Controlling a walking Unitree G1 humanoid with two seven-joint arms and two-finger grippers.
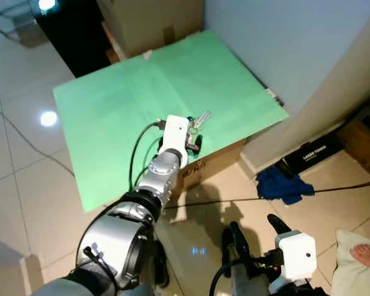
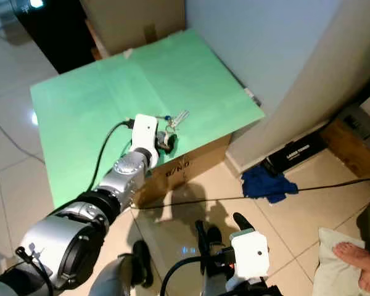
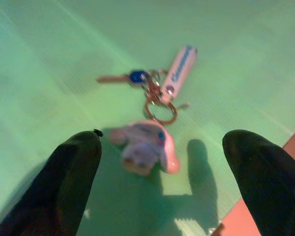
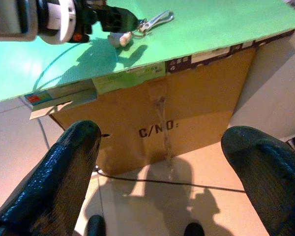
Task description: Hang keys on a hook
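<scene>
Fingers (image 3: 71, 172) of the left gripper (image 3: 162, 177) are spread wide just above the keys (image 3: 152, 103), gripping nothing. These lie on the green sheet (image 1: 111, 105) over a cardboard box (image 4: 187, 123), near its front edge. In front of the box, the right gripper (image 4: 167, 167) is also splayed, empty.
</scene>
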